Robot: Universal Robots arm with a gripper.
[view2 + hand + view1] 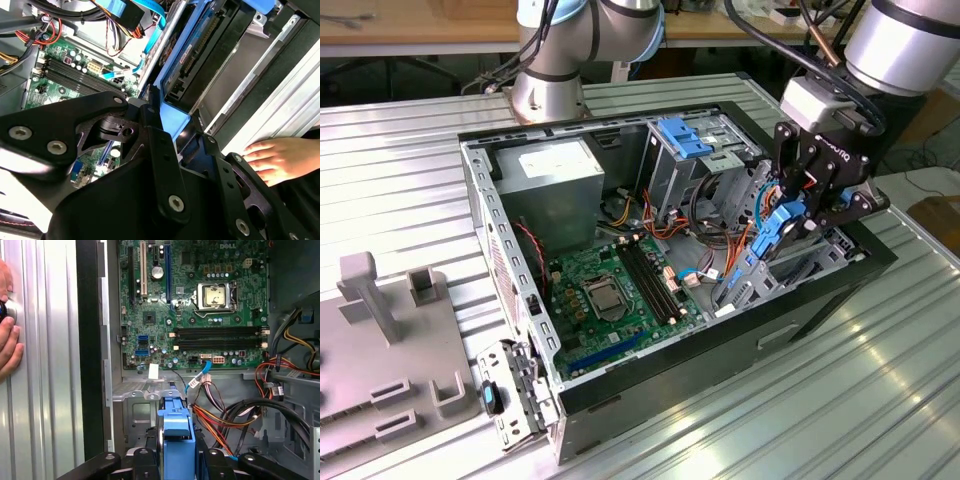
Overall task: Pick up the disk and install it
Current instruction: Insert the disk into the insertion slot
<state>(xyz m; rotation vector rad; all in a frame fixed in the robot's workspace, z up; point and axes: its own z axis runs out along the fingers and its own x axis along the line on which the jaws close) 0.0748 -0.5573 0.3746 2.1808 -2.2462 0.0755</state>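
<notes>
A: Tool (803,215) state?
B: Closed. Gripping the disk (177,427) by its blue frame. Frame pinched between the black fingers (162,155) in both wrist views.

A: Disk location?
B: Held on edge, tilted, over the open computer case (650,385). At the case's drive-bay end, toward the exterior view's right. Off the surface (840,400). Lower edge close to the bay's metal rails. Seated or not, cannot tell.

A: Inside the case?
B: Green motherboard (605,290) flat on the case floor, black memory slots running along it. Grey power supply (555,180) with a white label, in the case corner well apart from the tool. Red, orange and black cables (235,415) bundled between motherboard and bay. Blue caddy (682,138) up in the case's far bay, near the disk but not touching it.

A: Outside the case?
B: Person's hand (275,157) resting on the ribbed metal surface, a clear gap away from the case's black wall, level with the motherboard. Grey fixture (380,340) also on the surface, apart from the case, toward the exterior view's left. Metal bracket (510,395) with a blue clip at the case corner nearest that fixture.
</notes>
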